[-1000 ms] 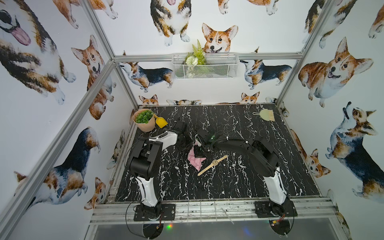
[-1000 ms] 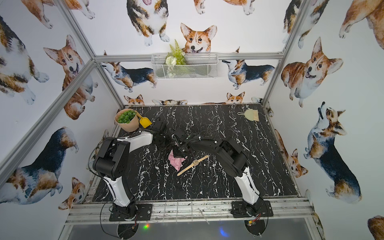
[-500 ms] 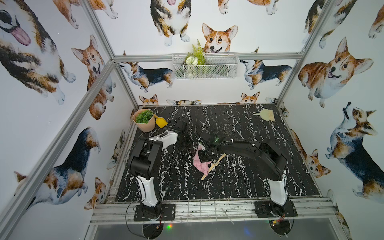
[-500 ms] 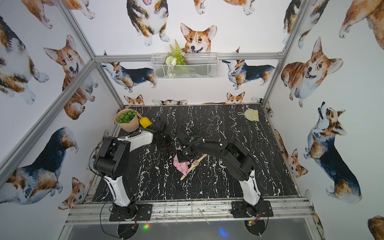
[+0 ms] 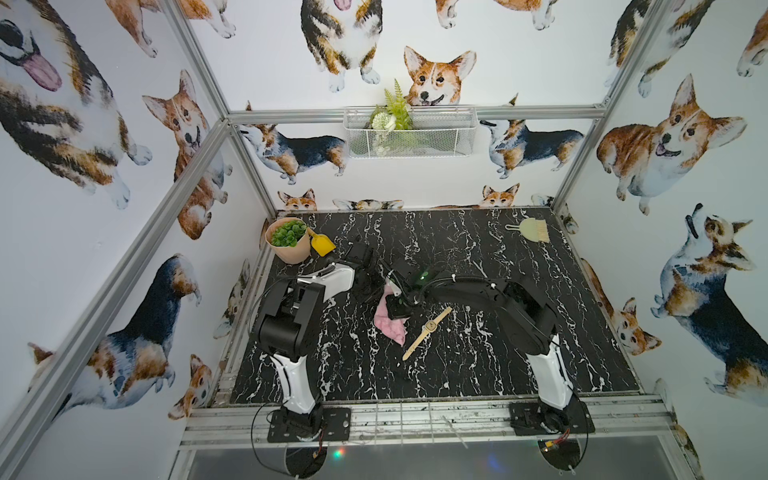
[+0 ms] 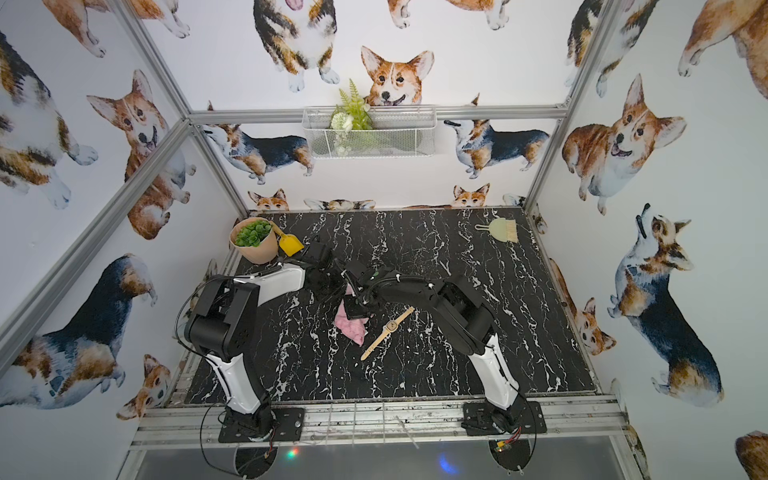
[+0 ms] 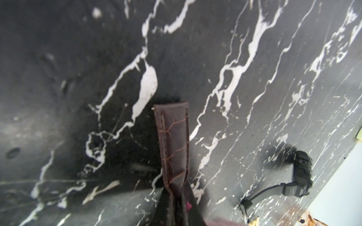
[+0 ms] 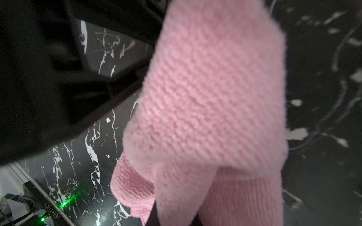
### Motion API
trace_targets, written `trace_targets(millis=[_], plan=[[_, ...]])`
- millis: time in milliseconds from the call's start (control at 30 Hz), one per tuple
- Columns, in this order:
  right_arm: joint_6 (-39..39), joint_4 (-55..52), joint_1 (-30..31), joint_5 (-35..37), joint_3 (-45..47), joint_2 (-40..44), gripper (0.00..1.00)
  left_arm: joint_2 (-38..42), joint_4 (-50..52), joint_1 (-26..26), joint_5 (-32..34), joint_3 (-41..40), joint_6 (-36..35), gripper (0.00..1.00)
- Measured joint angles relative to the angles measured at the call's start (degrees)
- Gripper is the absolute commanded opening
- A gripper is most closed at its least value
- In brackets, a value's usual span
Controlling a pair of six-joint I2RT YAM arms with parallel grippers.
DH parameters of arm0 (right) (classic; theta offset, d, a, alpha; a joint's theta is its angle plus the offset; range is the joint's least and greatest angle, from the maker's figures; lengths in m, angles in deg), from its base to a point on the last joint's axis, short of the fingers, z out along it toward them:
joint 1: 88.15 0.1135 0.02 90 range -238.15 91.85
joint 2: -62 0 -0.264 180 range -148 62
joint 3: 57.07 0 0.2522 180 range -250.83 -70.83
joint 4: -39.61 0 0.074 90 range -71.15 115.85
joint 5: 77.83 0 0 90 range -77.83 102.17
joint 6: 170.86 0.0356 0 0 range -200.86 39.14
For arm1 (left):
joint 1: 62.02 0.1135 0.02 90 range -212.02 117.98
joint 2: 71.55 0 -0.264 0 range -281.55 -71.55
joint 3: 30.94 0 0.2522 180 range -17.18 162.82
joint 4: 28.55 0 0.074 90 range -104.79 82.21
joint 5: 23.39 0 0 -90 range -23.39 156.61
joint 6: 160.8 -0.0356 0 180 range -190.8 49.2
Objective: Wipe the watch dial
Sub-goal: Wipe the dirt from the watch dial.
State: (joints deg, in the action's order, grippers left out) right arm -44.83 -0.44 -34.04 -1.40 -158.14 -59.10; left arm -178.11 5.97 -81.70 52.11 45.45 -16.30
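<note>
Since the right arm (image 5: 478, 291) has only nudged slightly left at mid-table since half a second ago, this doesn't read as one wipe stroke finished. The right gripper (image 5: 395, 309) is clamped on the pink knitted cloth (image 5: 390, 328). Half a second ago the cloth overlapped the watch; now it hangs just left of it, clear of the dial.

The tan watch (image 5: 428, 328) lies flat mid-table on the black marble table (image 5: 498, 365), band ends pointing near-left and far-right. It sits slightly steeper than a second ago, so the cloth likely drags it. Its dial (image 6: 390, 326) faces up, uncovered.

The left gripper (image 7: 174, 207) is closed on a dark brown leather strap (image 7: 173, 140), just far-left of the cloth, and isn't pinning the tan watch. No dial is visible on that strap.

Judgement: wiping is under way, but the watch being wiped is the brown-strapped one in the left gripper; the cloth only brushes the tan watch. The next pass needs less sideways drag.
</note>
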Motion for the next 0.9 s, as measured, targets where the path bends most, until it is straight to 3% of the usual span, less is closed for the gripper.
trace_targets(millis=[333,467,900], plan=[[0.0,7.1,-1.4,-1.5,9.4,4.6,0.01,0.0,0.1,0.0,0.0,-0.3,0.0,0.00],[0.2,4.9,-3.4,-1.2,13.0,7.0,0.01,0.0,0.1,0.0,0.0,-0.3,0.1,0.00],[-0.3,2.4,-0.5,0.0,3.9,7.3,0.01,0.6,-2.5,-0.2,0.2,-2.4,2.0,0.00]])
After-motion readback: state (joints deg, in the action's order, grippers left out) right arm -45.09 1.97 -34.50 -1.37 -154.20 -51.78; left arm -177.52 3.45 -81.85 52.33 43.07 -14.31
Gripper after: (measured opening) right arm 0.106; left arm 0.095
